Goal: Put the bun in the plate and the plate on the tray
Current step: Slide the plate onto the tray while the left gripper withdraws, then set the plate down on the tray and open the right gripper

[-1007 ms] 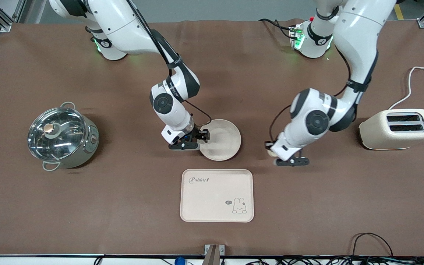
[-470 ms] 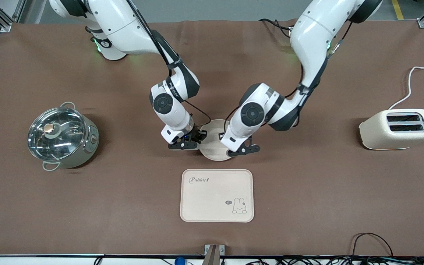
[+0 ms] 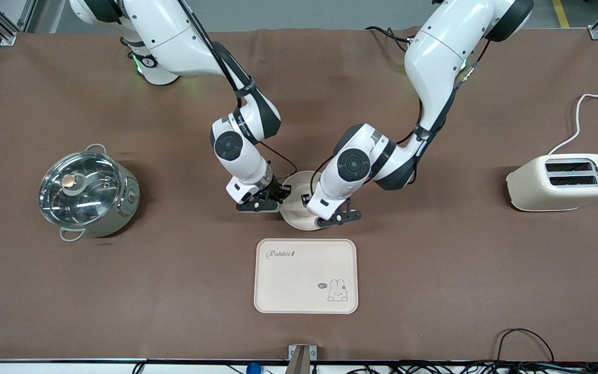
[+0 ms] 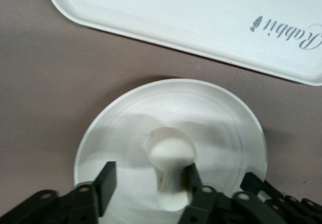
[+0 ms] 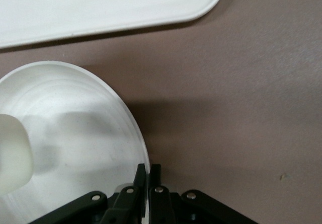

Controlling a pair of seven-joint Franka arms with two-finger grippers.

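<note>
The round cream plate (image 3: 295, 210) lies on the brown table, just farther from the front camera than the Rabbit tray (image 3: 306, 275). My left gripper (image 3: 336, 217) is low over the plate and open (image 4: 148, 181). The bun (image 4: 170, 158) sits in the plate between the fingers and touches one finger (image 4: 191, 179); the other finger stands apart. In the front view the left wrist hides the bun. My right gripper (image 3: 281, 194) is shut on the plate's rim (image 5: 142, 148) at the edge toward the right arm's end. The bun also shows in the right wrist view (image 5: 12, 156).
A steel pot with a glass lid (image 3: 89, 189) stands toward the right arm's end. A cream toaster (image 3: 561, 182) with a white cord stands toward the left arm's end. The tray (image 4: 201, 12) lies a short gap from the plate.
My left arm has swung from the table near the toaster side to over the plate, bringing the bun, which now rests in the plate. My right gripper has stayed on the plate's rim.
</note>
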